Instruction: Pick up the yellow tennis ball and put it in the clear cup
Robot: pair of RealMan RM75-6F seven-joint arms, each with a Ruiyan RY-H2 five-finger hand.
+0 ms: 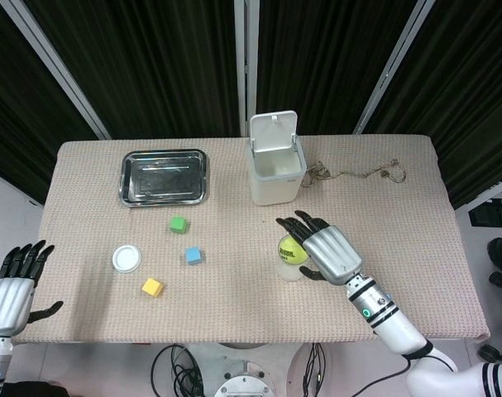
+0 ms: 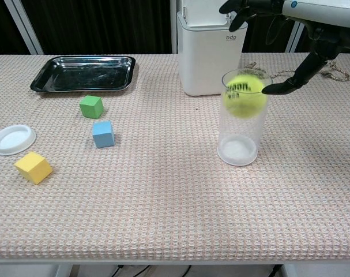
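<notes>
At the near edge of the counter (image 1: pixel 399 248), off its left corner, I see my left hand (image 1: pixel 11 289) hanging clear of the cloth with its fingers apart and nothing in them; only the head view shows it. Going inward on the left side, I find the yellow cube (image 2: pixel 33 167) nearest, then the white lid (image 2: pixel 13 139) just beyond it to the left, the blue cube (image 2: pixel 103 133) further right, and the green cube (image 2: pixel 91 106) behind that. None of these stands near the clear cup (image 2: pixel 242 141), which is upright right of centre. The yellow tennis ball (image 2: pixel 244 95) is inside the upper part of the cup, below the rim and well above the base, seen through the clear wall in the chest view. My right hand (image 1: pixel 327 252) hovers over and just right of the cup's mouth, fingers (image 2: pixel 287 85) spread and off the ball. From the head view the hand covers part of the cup, so the ball's depth is hard to read there; the chest view shows it plainly but cuts off most of the hand. Farther back stand the white bin (image 1: pixel 275 169) with its lid raised, the steel tray (image 1: pixel 164 176) to the left, and a tangle of string (image 1: pixel 358 173) on the right.
</notes>
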